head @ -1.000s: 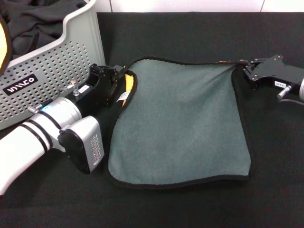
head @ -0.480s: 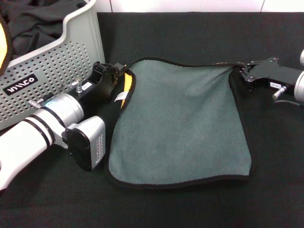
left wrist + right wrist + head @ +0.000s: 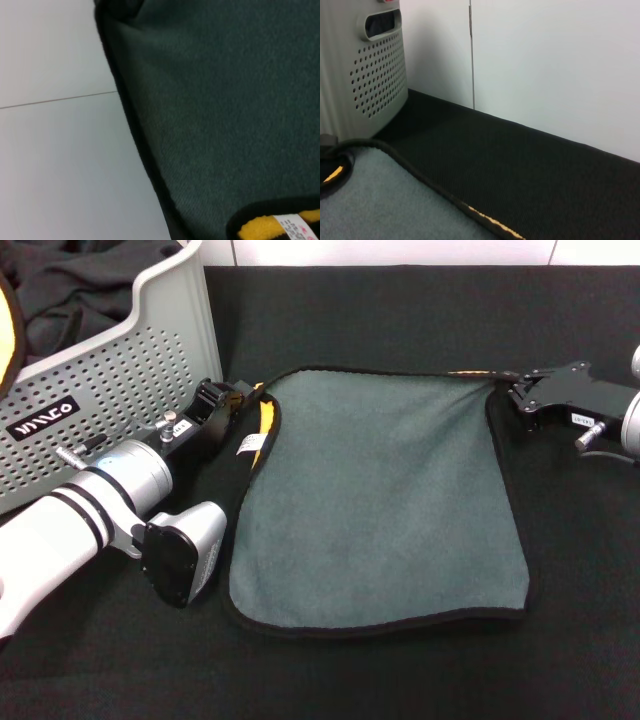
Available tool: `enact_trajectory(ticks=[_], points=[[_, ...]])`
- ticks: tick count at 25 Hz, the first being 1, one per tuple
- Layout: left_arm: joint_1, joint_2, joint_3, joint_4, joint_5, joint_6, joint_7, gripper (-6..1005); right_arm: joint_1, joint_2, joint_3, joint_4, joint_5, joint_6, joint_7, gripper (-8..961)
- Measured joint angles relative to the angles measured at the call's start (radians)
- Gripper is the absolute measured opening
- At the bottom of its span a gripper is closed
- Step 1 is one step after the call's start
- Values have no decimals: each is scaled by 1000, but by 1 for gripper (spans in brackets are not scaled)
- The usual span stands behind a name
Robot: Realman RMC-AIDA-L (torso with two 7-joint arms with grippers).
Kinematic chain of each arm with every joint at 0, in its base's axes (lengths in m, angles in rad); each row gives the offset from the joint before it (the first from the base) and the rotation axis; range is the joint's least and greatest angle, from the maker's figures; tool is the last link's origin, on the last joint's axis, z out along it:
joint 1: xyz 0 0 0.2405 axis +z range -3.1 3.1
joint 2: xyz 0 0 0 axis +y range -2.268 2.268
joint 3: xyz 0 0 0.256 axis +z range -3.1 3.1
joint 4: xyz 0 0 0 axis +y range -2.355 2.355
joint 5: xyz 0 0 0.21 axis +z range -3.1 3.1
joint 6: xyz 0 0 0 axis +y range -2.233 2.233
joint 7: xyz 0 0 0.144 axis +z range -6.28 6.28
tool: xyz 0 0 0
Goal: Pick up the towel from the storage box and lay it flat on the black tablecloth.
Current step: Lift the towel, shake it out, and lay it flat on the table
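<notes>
The towel (image 3: 380, 500) lies grey side up, almost flat, on the black tablecloth (image 3: 400, 310). Its far left corner is folded over, showing yellow fleece and a white tag (image 3: 250, 445). My left gripper (image 3: 240, 395) is at that corner, beside the storage box (image 3: 120, 360), and looks shut on it. My right gripper (image 3: 512, 390) is at the far right corner, which is slightly raised with an orange strip showing, and looks shut on it. The left wrist view shows the towel (image 3: 225, 100) close up with its tag (image 3: 295, 225).
A plain dark charcoal cloth (image 3: 80, 280) lies bunched inside the box, and something yellow (image 3: 8, 340) shows at the picture's left edge. A white wall (image 3: 545, 65) runs behind the tablecloth (image 3: 530, 165). The box (image 3: 370, 70) stands at the table's far left.
My left gripper has barely moved and is still beside the box, at the towel's corner. The right gripper has shifted slightly right. The towel's far edge now lies straighter.
</notes>
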Motion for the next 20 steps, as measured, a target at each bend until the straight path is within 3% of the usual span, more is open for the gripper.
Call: enact_trajectory(ticks=[12,20], points=[[9,0,0,1,-3,10,-14,141,-20,0,0,-6,53,19,-2,147],[44,3,-1,2,-26,91,-22,464,-36,-3,1,-12,54,90,-2,353]])
